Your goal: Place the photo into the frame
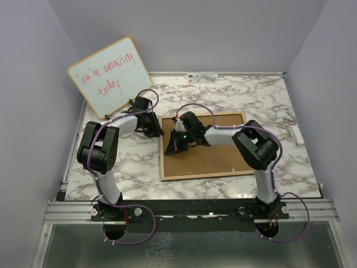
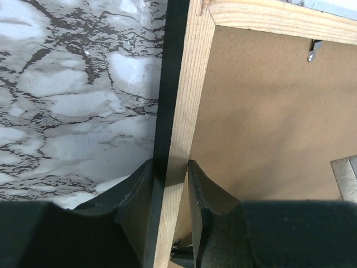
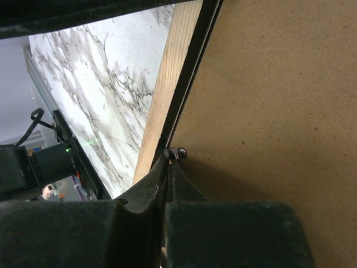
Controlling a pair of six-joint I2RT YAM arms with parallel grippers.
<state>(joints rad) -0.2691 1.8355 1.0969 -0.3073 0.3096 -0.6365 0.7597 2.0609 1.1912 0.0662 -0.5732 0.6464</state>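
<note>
The frame (image 1: pixel 206 176) lies flat on the table (image 1: pixel 251 95), about in the middle from left to right and a bit closer to the near edge than the far edge. Its back is up, so the light wood rails and the brown board (image 1: pixel 217 151) inside them show. The left gripper (image 2: pixel 167 177) has its 2 fingers set narrow, 1 on each side of the frame's left rail, holding it. The right gripper (image 3: pixel 168 165) is squeezed all the way closed. Its tips are right at a small metal clip (image 3: pixel 179 152) by the board's left edge, but I cannot tell if they pinch the clip or only touch it. I think the closed tips could slip off the clip, because it is so tiny. A hard push could also bend the clip, or slide the whole frame if the left hold is weak. The photo cannot be seen in any view, so I cannot tell if it is under the board. The frame's long side runs left to right across the table, with the right end turned a little toward the far edge.
</note>
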